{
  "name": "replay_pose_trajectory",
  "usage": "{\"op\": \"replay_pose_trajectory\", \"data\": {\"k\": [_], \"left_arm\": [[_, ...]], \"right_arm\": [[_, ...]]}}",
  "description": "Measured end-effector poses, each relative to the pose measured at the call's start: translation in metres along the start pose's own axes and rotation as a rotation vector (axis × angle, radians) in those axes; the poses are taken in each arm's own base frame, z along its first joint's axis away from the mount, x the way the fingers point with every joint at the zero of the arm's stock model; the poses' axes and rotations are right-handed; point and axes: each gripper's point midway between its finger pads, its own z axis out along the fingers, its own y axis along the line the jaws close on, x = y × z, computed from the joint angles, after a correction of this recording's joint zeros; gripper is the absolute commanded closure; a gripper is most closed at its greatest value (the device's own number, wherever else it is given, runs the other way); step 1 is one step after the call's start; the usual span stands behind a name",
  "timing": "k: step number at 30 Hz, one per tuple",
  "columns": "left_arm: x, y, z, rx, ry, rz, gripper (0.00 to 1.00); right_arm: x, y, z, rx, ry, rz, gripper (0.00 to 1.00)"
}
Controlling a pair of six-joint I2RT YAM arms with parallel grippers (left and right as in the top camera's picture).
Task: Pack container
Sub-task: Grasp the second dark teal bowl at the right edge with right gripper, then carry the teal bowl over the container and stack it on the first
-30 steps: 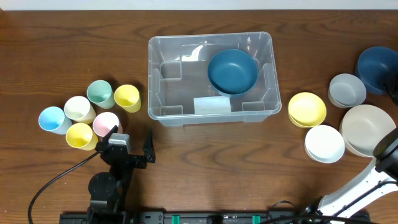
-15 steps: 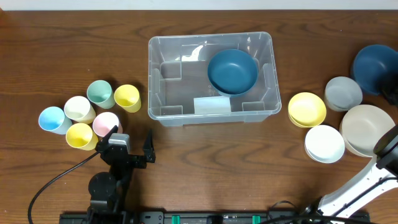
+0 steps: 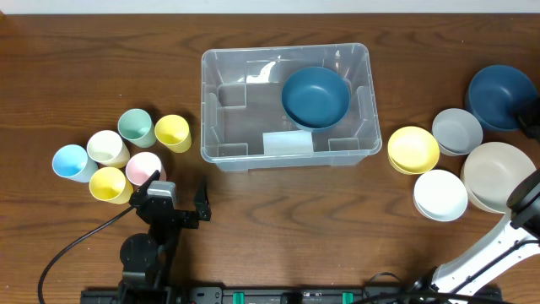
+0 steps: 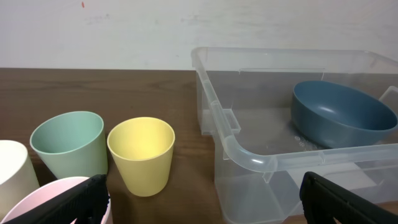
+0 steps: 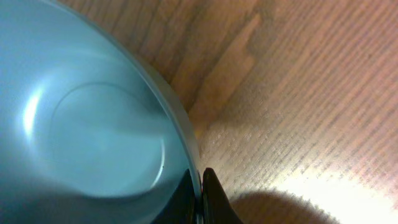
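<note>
The clear plastic container (image 3: 210, 110) stands at the table's middle back, with one dark blue bowl (image 3: 315, 95) in its right half. My right gripper (image 5: 200, 194) is shut on the rim of a second dark blue bowl (image 5: 87, 124), which shows at the far right in the overhead view (image 3: 498, 95). That gripper (image 3: 532, 125) is at the overhead view's right edge. My left gripper (image 3: 179, 192) is open and empty near the front edge, facing the container (image 4: 249, 155); its fingers (image 4: 81, 199) frame the wrist view's bottom.
Right of the container lie a yellow bowl (image 3: 413, 149), a grey bowl (image 3: 456, 132), a white bowl (image 3: 440, 195) and a beige bowl (image 3: 498, 176). Several cups stand at the left, among them yellow (image 3: 173, 132), green (image 3: 135, 127) and pink (image 3: 143, 167).
The held dark blue bowl has moved left. The grey bowl has slid left towards the yellow bowl, which shifted slightly. The left arm has not moved.
</note>
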Motion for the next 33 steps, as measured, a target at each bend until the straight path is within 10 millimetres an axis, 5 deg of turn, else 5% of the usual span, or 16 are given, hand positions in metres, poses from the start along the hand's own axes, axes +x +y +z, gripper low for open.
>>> {"op": "replay_pose_trajectory", "data": {"k": [9, 13, 17, 21, 25, 30, 33], "left_arm": [[0.000, 0.000, 0.000, 0.000, 0.000, 0.000, 0.02], [0.000, 0.000, 0.000, 0.000, 0.000, 0.000, 0.02], [0.000, 0.000, 0.000, 0.000, 0.000, 0.000, 0.02], [0.000, 0.000, 0.000, 0.000, 0.000, 0.000, 0.02], [0.000, 0.000, 0.000, 0.000, 0.000, 0.000, 0.02], [0.000, 0.000, 0.000, 0.000, 0.000, 0.000, 0.02], [0.000, 0.000, 0.000, 0.000, 0.000, 0.000, 0.02]], "right_arm": [[-0.024, 0.030, -0.052, -0.057, -0.028, -0.019, 0.99], [-0.027, 0.071, -0.101, -0.140, -0.081, -0.075, 0.99], [-0.011, 0.139, -0.163, -0.287, -0.144, -0.189, 0.99], [0.044, 0.216, -0.224, -0.445, -0.160, -0.354, 0.99], [0.126, 0.280, -0.266, -0.557, -0.120, -0.545, 0.99], [0.223, 0.322, -0.272, -0.546, -0.061, -0.745, 0.99], [0.249, 0.329, -0.261, -0.499, -0.048, -0.801, 0.99]]}}
